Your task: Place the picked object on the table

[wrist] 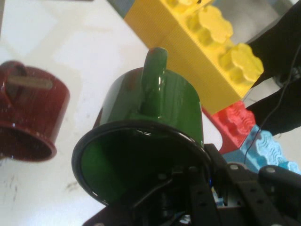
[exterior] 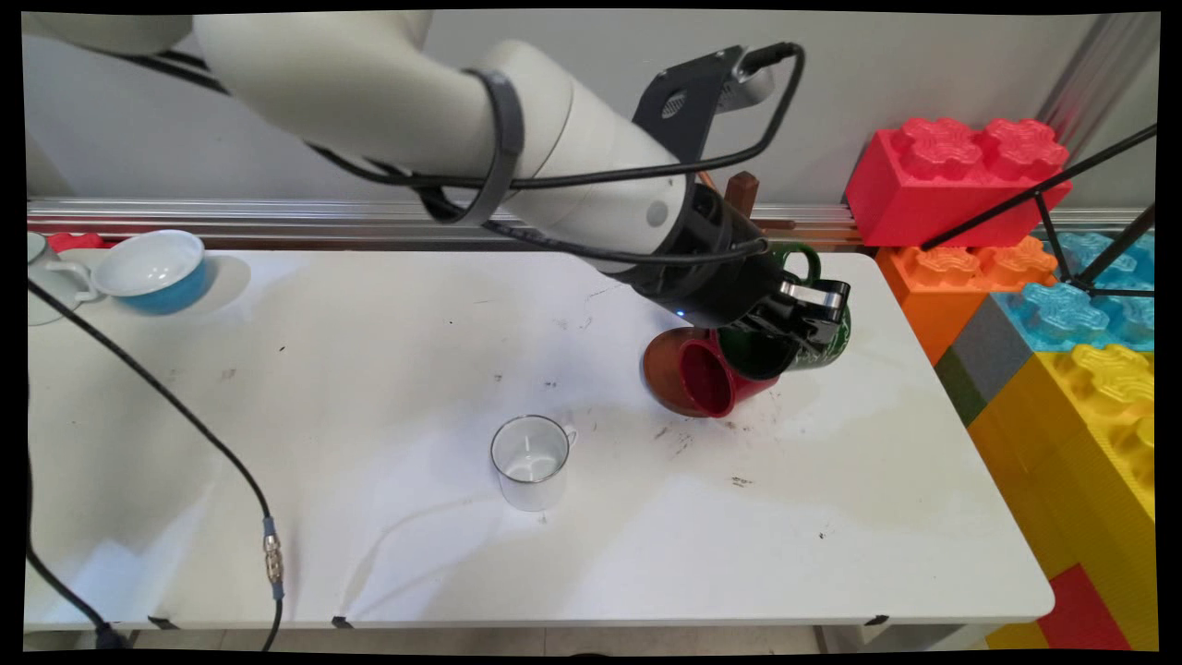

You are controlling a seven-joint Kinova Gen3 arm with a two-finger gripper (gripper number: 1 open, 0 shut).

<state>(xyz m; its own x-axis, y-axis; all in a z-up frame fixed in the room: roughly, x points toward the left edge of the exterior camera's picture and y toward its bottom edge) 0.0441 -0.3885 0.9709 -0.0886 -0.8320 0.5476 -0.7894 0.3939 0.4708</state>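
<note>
Gripper (exterior: 802, 325) clamped on green mug's (exterior: 802, 344) rim, one finger inside, mug tilted above far right of desk (exterior: 369, 388). Red mug (exterior: 706, 377) hanging on a wooden peg just left, not touching. Firm rim grip seemed needed to prevent slipping.

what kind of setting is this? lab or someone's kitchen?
Looks like a robotics lab, not a kitchen: a bare white table with loose mugs, giant toy bricks stacked beside it, and the hand on a green mug.
</note>
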